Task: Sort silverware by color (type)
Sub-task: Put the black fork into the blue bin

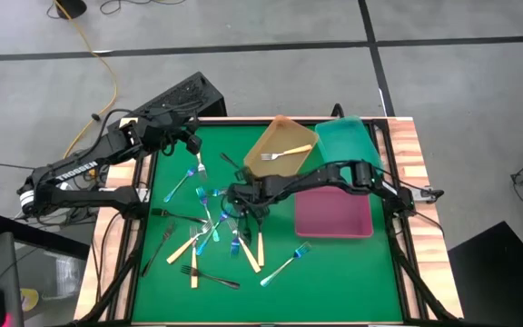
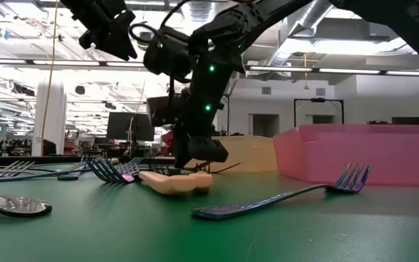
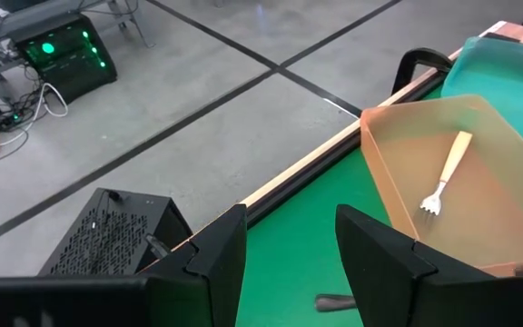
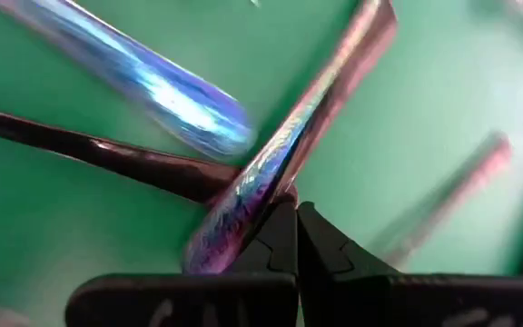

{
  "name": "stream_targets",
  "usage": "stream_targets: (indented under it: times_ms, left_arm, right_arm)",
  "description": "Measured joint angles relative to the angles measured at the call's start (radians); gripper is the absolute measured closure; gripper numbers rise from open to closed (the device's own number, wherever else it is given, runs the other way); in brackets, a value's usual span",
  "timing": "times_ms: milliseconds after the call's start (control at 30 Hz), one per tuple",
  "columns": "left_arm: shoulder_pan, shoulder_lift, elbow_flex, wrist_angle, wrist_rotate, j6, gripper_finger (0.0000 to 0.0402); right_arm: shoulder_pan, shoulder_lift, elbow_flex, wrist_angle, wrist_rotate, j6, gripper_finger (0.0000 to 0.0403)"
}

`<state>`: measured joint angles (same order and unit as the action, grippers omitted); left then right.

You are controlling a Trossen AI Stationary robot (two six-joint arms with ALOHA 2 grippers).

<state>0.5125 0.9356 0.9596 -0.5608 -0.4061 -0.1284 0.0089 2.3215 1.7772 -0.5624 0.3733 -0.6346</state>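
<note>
The dark right arm stretches low across the middle of the worktop, its two-finger right gripper [image 1: 240, 193] down at the surface with fingers [image 4: 280, 238] pressed together. The dark left arm hangs raised near the far-left corner, left gripper [image 1: 192, 143] fingers [image 3: 381, 259] parted.

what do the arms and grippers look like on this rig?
Both arms are matte black with jointed tubular links. The left arm carries white TROSSEN lettering and loose black cables. The right arm shows green indicator lights in the low view. The left gripper has flat black wedge-shaped fingers.

Iridescent fork [image 4: 271, 154] ends cut off; black fork [image 4: 107, 159] partly hidden beneath.
</note>
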Motion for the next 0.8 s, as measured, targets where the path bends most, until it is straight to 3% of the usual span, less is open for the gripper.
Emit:
stream_targets:
  times_ms: [300, 800]
  left_arm:
    - [0.0, 0.0, 0.0, -0.001, 0.0, -0.007, 0.0246]
    - [0.0, 0.0, 0.0, -0.002, -0.001, 0.011, 0.0246]
  right_arm:
    - [0.004, -0.013, 0.064, 0.017, 0.101, -0.018, 0.0366]
    - [-0.13, -0.009, 0.129, -0.028, 0.056, 0.07, 0.0384]
